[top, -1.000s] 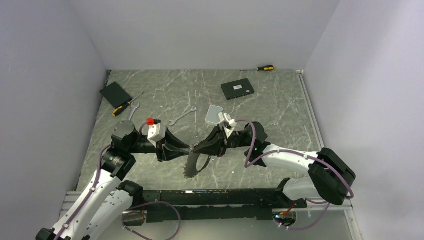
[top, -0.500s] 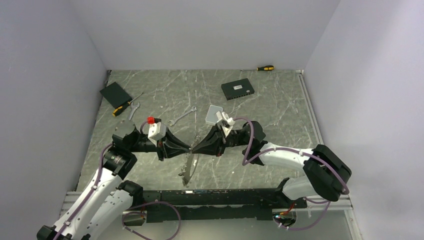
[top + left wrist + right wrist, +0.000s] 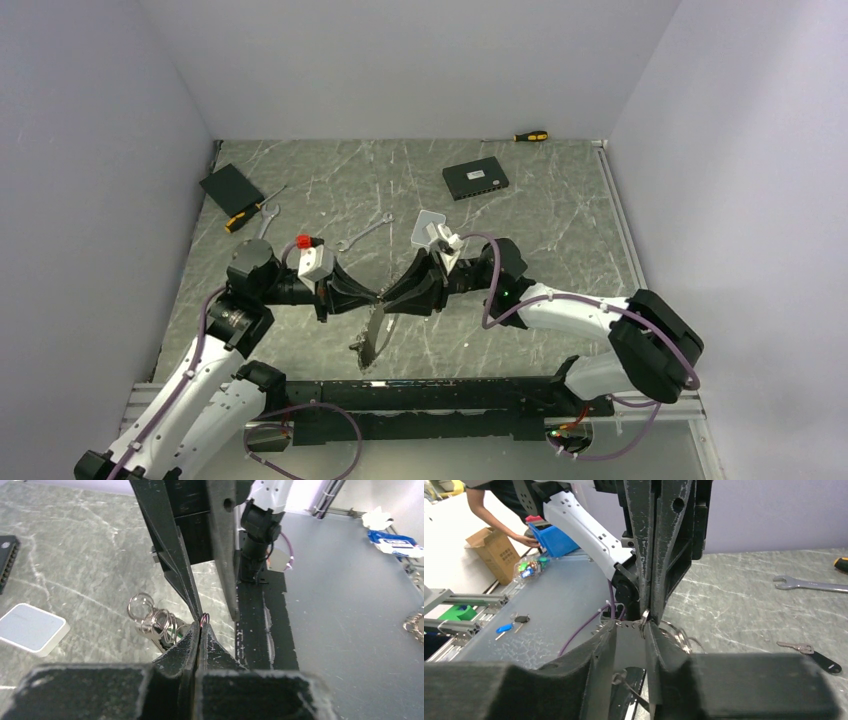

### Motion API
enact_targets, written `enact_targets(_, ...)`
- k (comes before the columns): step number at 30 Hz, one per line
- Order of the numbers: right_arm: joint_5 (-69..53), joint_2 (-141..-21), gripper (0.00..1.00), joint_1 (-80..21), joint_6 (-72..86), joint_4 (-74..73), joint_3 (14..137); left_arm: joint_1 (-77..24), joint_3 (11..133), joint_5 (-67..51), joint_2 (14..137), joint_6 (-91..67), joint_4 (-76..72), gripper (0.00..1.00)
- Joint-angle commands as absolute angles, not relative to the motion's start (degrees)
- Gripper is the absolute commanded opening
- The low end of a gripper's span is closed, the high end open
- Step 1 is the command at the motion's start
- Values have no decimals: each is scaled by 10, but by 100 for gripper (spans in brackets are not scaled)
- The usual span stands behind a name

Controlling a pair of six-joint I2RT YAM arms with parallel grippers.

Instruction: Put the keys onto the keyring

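Note:
The keyring (image 3: 372,340) hangs edge-on over the table, strung with small keys, right under the spot where both grippers meet. My left gripper (image 3: 201,625) is shut on the keyring's thin wire (image 3: 203,619), which pokes out between its tips. My right gripper (image 3: 629,629) faces it tip to tip and stands open. The keyring wire (image 3: 643,621) lies against its right finger (image 3: 656,645), and part of the bunch hangs in the gap. A cluster of small rings (image 3: 150,620) dangles left of my left fingers. One loose key (image 3: 796,646) with a black tag lies on the table.
A silver wrench (image 3: 365,235) and a white box (image 3: 430,228) lie just behind the grippers. A black box (image 3: 475,180) sits at the back, with a screwdriver (image 3: 530,136) by the rear wall. Another black box (image 3: 232,187) and a screwdriver (image 3: 245,215) are at the back left.
My left gripper has shut on the keyring wire and my right gripper has opened. The keyring has turned from face-on to edge-on and shifted slightly left.

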State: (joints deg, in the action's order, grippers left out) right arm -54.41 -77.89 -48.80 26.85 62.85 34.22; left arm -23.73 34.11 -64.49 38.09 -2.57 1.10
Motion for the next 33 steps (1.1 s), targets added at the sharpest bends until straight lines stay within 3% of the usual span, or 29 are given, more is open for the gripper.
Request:
enact_targets(1,-540,-737,38,-487,188,498,397,-239,363,-641,381,30,59,0)
enact_targets(6,-521,-690,37,-488,91,325,411,-239,367,-647,386,43,66,0)
enact_targets(16,-473,-696,32,-499,19,192,458,-243,370,-636,393,46,81,0)
enact_targets(33,-483,-716,26,-521,6,173,475,-245,375,-612,402,51,98,0)
